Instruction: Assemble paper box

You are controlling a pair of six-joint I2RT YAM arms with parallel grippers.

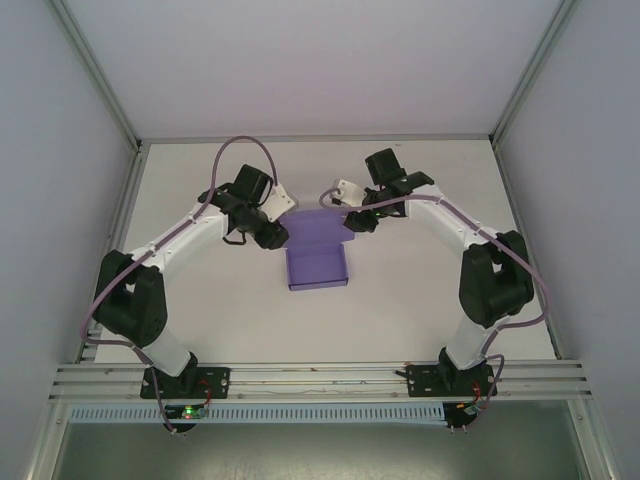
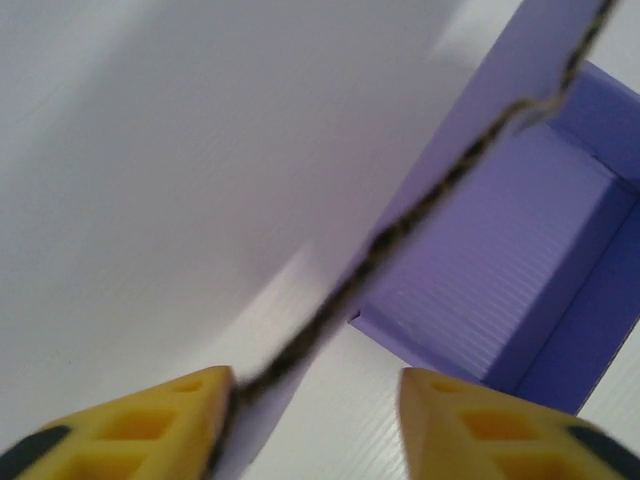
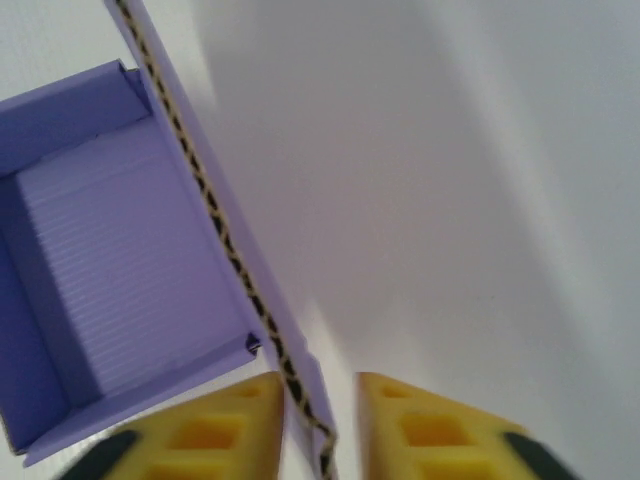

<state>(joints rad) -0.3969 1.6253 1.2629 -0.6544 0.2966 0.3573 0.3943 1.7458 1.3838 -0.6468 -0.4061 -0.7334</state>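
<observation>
— While the paper box (image 1: 318, 268) sits mid-table, where are we?
— Our left gripper (image 2: 315, 425) gapes wide astride its far-left edge; our right gripper (image 3: 322, 425) narrowly straddles the far-right edge, not pinching.

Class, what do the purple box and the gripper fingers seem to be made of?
Box: likely thin corrugated card, matte lavender; ribbed floor, wavy fluted cut edge. Fingers: probably hard yellow plastic, smooth, with moulded recesses.

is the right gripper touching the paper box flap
Cannot tell. Right wrist view: the paper box flap edge runs between the right gripper fingers, close beside one, clear of the other; no plain contact.
</observation>
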